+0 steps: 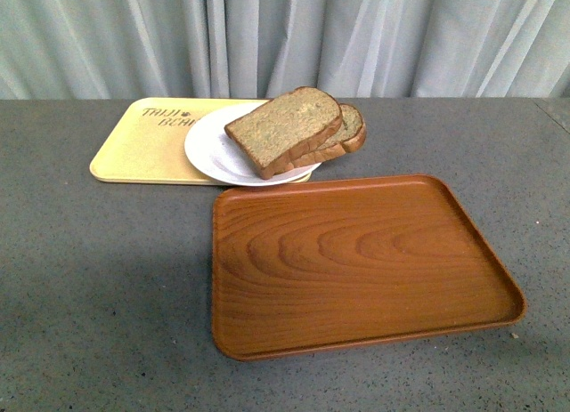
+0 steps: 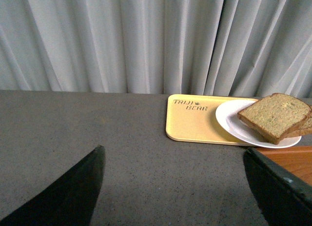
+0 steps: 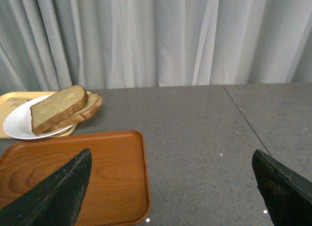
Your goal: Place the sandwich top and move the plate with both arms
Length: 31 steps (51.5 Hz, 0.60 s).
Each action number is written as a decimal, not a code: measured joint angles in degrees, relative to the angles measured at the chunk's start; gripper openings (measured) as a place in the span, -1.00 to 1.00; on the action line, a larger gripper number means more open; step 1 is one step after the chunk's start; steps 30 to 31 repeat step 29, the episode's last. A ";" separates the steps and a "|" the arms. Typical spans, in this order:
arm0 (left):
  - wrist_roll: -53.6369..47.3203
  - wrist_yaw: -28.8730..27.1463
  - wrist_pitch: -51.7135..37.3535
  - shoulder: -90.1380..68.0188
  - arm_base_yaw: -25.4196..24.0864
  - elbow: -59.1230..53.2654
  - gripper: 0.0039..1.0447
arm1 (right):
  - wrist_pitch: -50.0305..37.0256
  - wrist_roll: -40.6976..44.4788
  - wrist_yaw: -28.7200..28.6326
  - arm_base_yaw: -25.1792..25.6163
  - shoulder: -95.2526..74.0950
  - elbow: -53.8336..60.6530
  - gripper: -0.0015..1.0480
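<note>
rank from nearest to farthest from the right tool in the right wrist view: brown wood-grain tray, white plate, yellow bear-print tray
1. Brown wood-grain tray, just ahead of the right tool.
2. Round white plate, behind the brown tray, holding bread.
3. Yellow bear-print tray, farthest, under the plate.

left hand (image 2: 175,187): black tapered fingers | right hand (image 3: 170,187): black tapered fingers

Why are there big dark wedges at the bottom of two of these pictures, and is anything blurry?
Left wrist view: the wedges are the left hand seen close up, its fingers dark and soft-edged. Right wrist view: the same for the right hand. Front view: evenly lit and sharp; the bread is crisp.
</note>
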<state>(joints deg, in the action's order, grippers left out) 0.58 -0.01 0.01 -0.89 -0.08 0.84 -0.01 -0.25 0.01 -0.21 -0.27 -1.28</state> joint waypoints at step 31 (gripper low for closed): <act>-0.13 0.00 0.00 0.00 0.00 0.00 0.83 | 0.00 0.00 0.00 0.02 0.00 0.00 0.82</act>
